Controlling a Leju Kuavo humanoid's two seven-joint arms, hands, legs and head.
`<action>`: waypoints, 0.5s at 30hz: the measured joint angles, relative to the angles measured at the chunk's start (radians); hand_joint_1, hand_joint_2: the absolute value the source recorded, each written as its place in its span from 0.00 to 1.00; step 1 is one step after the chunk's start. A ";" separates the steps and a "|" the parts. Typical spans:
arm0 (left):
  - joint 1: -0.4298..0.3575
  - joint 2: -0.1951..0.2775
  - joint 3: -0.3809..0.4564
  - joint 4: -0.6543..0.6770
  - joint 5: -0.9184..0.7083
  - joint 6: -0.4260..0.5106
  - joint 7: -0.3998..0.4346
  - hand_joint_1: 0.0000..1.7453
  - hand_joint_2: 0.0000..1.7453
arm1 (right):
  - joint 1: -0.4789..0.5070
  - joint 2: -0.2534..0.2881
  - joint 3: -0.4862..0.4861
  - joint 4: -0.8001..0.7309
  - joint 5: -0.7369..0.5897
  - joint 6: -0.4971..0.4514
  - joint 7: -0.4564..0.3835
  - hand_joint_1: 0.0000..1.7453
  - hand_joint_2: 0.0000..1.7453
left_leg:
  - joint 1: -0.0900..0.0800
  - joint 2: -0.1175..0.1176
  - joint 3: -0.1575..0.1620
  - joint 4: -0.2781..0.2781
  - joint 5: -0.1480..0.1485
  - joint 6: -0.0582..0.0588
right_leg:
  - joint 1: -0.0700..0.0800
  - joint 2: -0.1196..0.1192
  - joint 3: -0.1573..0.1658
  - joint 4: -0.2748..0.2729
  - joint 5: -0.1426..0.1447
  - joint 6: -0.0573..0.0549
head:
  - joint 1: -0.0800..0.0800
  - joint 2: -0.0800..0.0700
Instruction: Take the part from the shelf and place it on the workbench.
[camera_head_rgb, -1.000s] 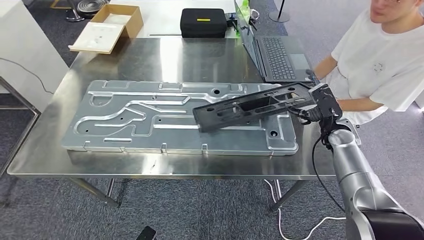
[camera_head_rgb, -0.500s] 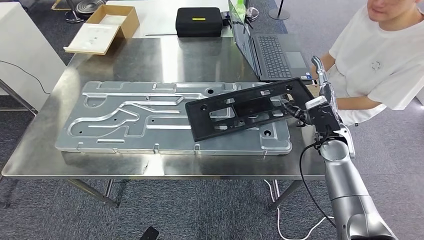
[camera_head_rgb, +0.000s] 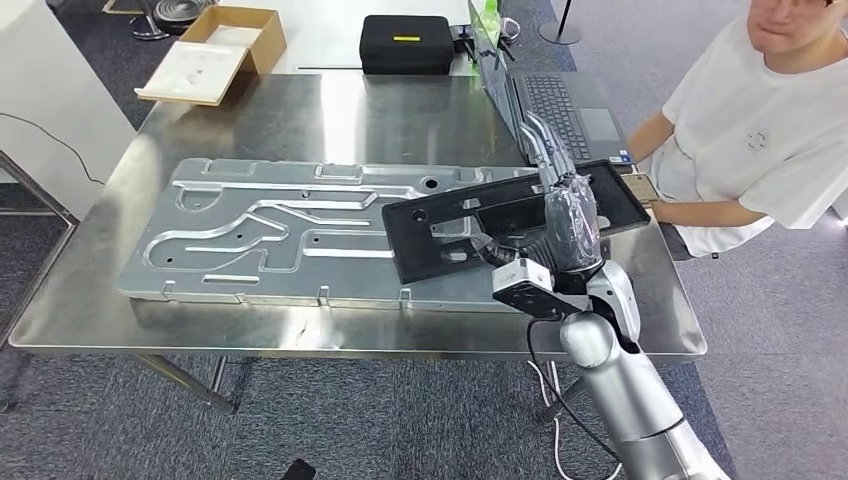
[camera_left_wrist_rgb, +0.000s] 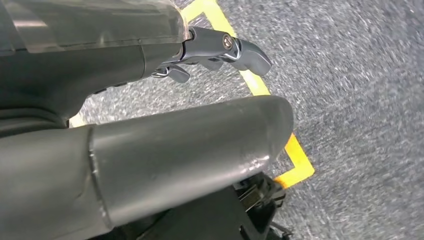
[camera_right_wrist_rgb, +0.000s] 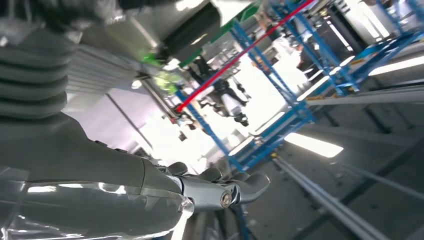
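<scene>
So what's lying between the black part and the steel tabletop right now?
In the head view, the big embossed aluminium panel lies flat on the steel tabletop, and the black part lies across its right end, beneath the right hand.

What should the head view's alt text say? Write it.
The robot's right hand, fingers spread, hovers over a black part lying on a large grey metal panel on a steel workbench. A person in a white shirt sits beside an open laptop.

i see the black part, a long flat plate with cutouts and holes, lying slightly tilted across the grey metal panel on the steel surface.
</scene>
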 joint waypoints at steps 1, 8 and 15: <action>-0.001 0.000 0.000 0.000 0.000 0.000 0.000 0.00 0.00 | -0.001 0.000 0.006 -0.006 0.005 -0.004 0.002 0.00 0.00 | 0.002 -0.003 0.002 -0.005 0.004 0.005 | 0.000 0.000 -0.015 0.036 -0.024 0.003 | 0.000 0.000; 0.001 -0.002 0.002 0.000 -0.006 -0.003 0.001 0.00 0.00 | -0.010 0.000 0.044 -0.022 0.063 -0.034 0.032 0.00 0.00 | 0.000 -0.048 0.001 0.002 0.004 0.008 | -0.002 0.018 -0.049 0.126 -0.031 0.003 | 0.000 0.000; 0.004 -0.009 0.002 0.000 -0.010 -0.010 0.008 0.00 0.00 | -0.022 0.002 0.064 -0.034 0.086 -0.046 0.049 0.00 0.00 | 0.002 -0.077 -0.018 0.018 -0.005 -0.024 | -0.001 0.024 0.031 -0.034 0.009 -0.023 | -0.001 0.000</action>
